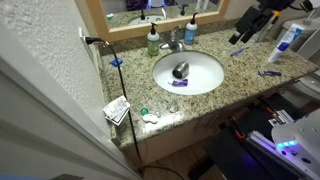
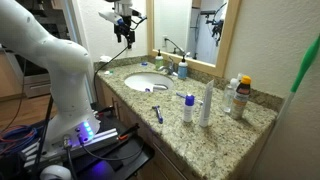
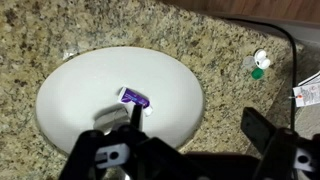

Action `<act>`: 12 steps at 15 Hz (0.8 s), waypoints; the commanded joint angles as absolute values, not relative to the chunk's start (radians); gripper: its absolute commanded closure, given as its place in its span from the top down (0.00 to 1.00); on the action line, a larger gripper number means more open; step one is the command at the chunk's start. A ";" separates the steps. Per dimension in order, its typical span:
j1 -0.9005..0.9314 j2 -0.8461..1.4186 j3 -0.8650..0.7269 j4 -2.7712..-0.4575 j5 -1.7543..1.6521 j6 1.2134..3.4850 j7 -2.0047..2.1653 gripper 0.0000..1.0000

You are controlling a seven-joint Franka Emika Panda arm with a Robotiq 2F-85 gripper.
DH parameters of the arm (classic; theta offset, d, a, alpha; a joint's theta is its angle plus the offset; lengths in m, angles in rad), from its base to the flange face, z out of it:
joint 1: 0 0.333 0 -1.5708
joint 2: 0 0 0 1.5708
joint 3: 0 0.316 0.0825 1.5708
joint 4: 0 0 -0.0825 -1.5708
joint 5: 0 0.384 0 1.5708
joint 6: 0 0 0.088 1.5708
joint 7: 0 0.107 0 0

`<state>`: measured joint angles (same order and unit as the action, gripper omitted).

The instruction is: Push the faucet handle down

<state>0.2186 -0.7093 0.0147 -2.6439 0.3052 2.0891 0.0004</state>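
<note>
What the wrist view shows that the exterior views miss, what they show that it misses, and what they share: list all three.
Wrist view only: nothing of its own, just a straight-down look into the basin. Exterior views only: the faucet handle, the green soap bottle and the mirror. Shared: the basin, the purple item lying in it, the metal cup, the granite counter, the green cap and the open hand.

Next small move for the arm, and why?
Probably bring the open gripper down toward the small shiny silver faucet handle: it hangs high above the white oval basin, and the wrist view shows basin only, no handle.
</note>
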 commanded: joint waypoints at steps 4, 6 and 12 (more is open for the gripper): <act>0.169 -0.707 0.056 -2.621 0.251 2.020 0.030 1.00; 0.131 -0.716 0.099 -2.619 0.195 1.997 0.129 1.00; 0.098 -0.737 0.157 -2.636 0.178 2.051 0.315 1.00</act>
<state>0.1269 -0.7179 0.1284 -2.6287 0.1617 2.0347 0.2576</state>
